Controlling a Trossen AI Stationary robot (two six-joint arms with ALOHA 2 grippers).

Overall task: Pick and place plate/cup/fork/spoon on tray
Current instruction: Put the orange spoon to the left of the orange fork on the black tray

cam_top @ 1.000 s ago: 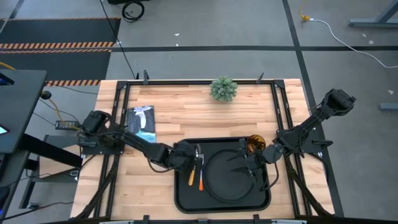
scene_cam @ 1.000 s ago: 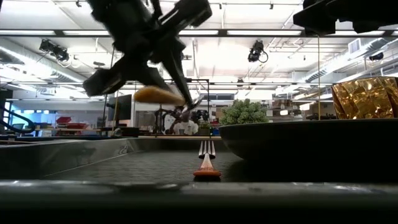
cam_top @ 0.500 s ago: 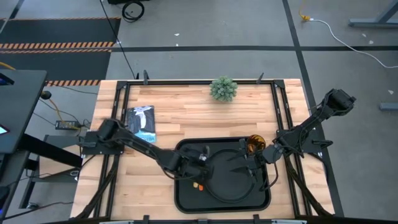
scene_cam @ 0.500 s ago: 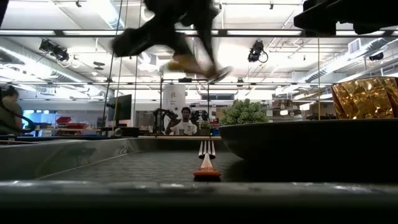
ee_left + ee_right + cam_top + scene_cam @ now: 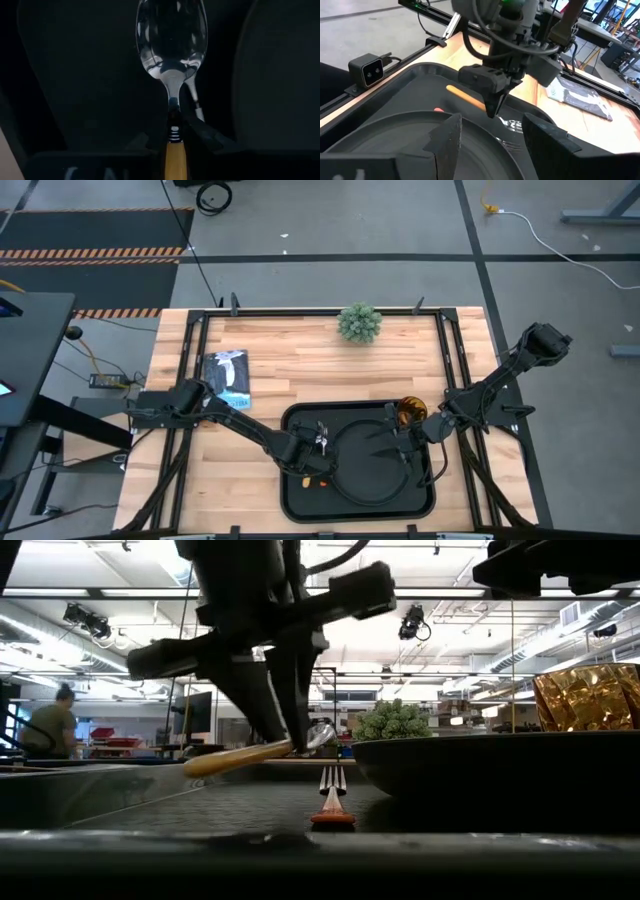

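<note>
My left gripper (image 5: 313, 446) hangs over the left part of the tray (image 5: 296, 498), its jaws clamped on the spoon (image 5: 262, 749). I hold the spoon by the neck where the orange handle meets the metal, and it lies nearly level just above the tray floor, bowl pointing toward the far edge of the tray. In the low view the handle slopes slightly down and away from the bowl, clear of the tray surface.

Under the spoon, on the tray floor between the tray's left rim and the plate, lies the fork (image 5: 332, 790), its tines pointing toward the far edge of the tabletop. An orange tip shows at its near end.

The plate rests in the middle of the tray, filling about half of its width. The cup (image 5: 411, 413) stands at the tray's far right corner, just beside the plate's rim.

My right gripper (image 5: 400, 442) waits above the right side of the plate, jaws apart and holding nothing.

A small green plant (image 5: 359, 322) sits at the far edge of the tabletop, and a dark booklet (image 5: 228, 375) lies toward the left edge.
</note>
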